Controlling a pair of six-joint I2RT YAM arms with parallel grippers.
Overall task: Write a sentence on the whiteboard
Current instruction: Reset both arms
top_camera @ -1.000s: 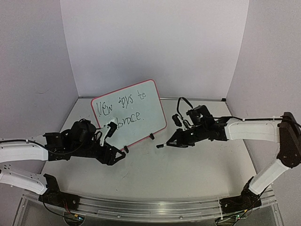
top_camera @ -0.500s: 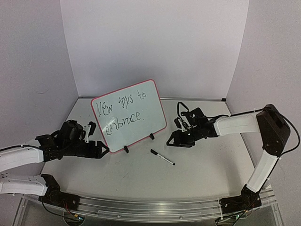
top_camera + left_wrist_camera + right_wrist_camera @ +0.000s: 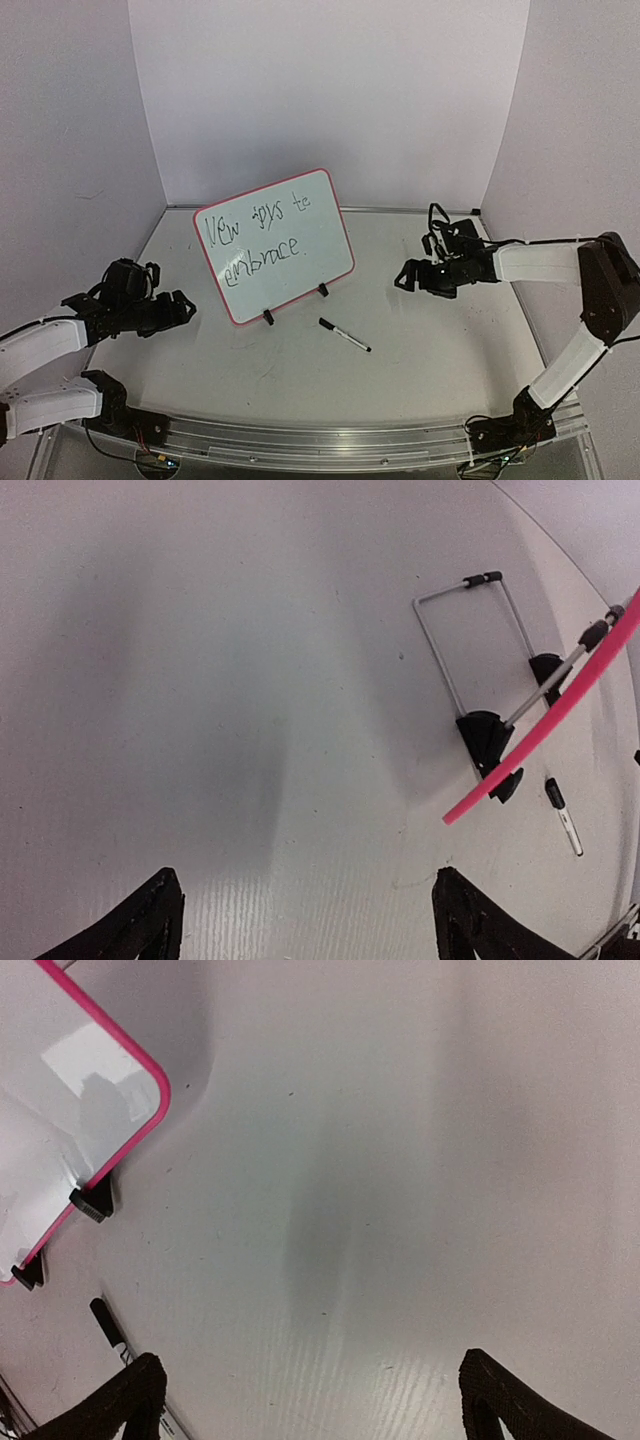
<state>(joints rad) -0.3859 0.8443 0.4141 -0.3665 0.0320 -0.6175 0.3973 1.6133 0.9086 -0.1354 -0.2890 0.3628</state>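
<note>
Nearest me, the aluminium rail [image 3: 320, 438] runs along the table's front edge, dull silver and grooved, with both arm bases bolted to it. Just beyond it, on the matte white table [image 3: 440, 350], which looks finely ribbed and a little scuffed up close, a thin marker [image 3: 345, 335] lies flat. It has a black cap end and a pale barrel, and nothing grips it. It rests a little in front of the board's feet, between the two arms. I take that as a pen set aside because the writing looks finished.

The left gripper [image 3: 180, 307] hangs low over the table, left of the board, its fingers spread wide. Its own camera shows only bare table between the black fingertips [image 3: 160, 925]. The right gripper [image 3: 404, 276] is likewise splayed and empty, off to the board's right and well apart from the marker. Both sit clear of the board, leaving its face unobstructed.

Further back, around the middle of the table, the whiteboard [image 3: 300, 225] stands on two small black feet [image 3: 268, 318] and leans back on a thin grey wire stand [image 3: 440, 650] — propped, I'd guess, so its face meets a pen coming from the front. It is glossy white with rounded corners and a slim pink-red rim. The sentence [image 3: 258, 240] runs across it in two lines of thin, wobbly black hand, roughly "New joys to embrace". Behind it all stand plain white backdrop walls [image 3: 330, 90].
</note>
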